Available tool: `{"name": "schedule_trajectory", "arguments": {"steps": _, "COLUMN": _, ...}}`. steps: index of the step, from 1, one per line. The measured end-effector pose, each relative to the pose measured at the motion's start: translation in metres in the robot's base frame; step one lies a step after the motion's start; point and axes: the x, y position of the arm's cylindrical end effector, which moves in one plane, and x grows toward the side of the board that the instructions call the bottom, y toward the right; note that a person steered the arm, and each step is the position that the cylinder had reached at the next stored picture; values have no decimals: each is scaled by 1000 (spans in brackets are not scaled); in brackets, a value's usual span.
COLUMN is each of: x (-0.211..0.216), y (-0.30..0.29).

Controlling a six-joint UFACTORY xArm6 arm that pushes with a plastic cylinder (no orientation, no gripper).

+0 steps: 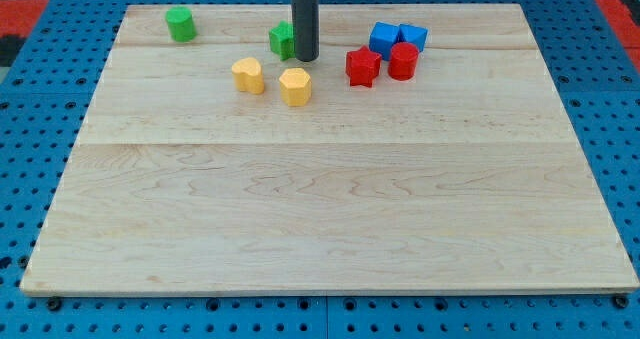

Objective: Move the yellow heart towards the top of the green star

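The yellow heart (249, 75) lies on the wooden board (330, 199) near the view's top, left of centre. The green star (282, 40) lies just up and right of it, partly hidden behind my rod. My tip (305, 58) rests on the board at the star's right edge, touching or nearly touching it. A yellow hexagon block (295, 86) lies just right of the heart and below my tip.
A green cylinder (180, 24) stands at the top left. A red star (362, 67) and a red cylinder (403, 61) lie right of my tip, with two blue blocks (384, 38) (412, 36) behind them. Blue pegboard surrounds the board.
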Motion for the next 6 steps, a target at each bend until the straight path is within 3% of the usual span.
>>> {"name": "schedule_trajectory", "arguments": {"steps": 2, "x": 15, "y": 3}}
{"name": "schedule_trajectory", "arguments": {"steps": 4, "x": 80, "y": -6}}
{"name": "schedule_trajectory", "arguments": {"steps": 5, "x": 90, "y": -64}}
{"name": "schedule_trajectory", "arguments": {"steps": 6, "x": 59, "y": -60}}
